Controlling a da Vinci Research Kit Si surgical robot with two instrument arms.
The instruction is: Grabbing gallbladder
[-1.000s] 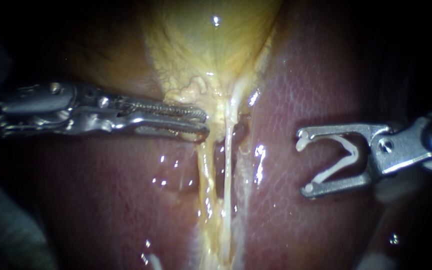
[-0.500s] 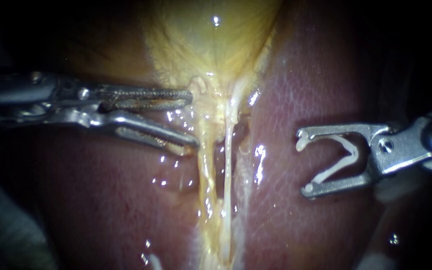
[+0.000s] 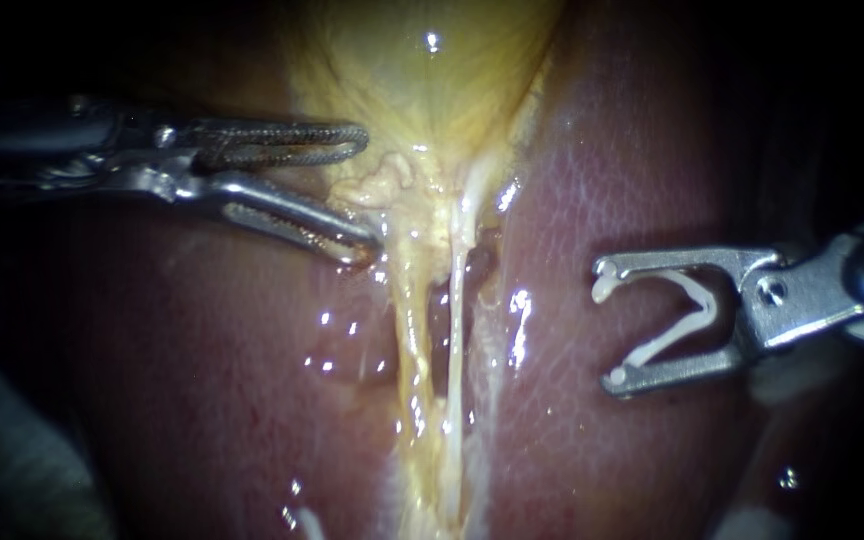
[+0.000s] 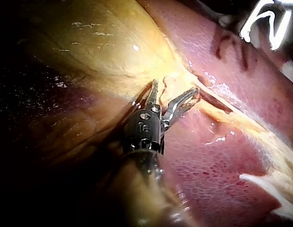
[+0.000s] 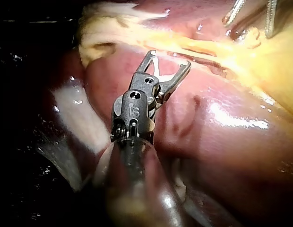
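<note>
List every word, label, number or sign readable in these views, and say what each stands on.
Left instrument: small stamped mark on its dark housing, too small to read.
Right instrument: a similar mark, too blurred to read.
Liver, gallbladder, clip: no text.

The wet, red-brown liver is what everything lies on. It fills the left, right and bottom of the frame. The yellow gallbladder lies on it at the top middle. Pale yellow strands run from there down the middle, in a dip in the liver, to the bottom edge.
</note>
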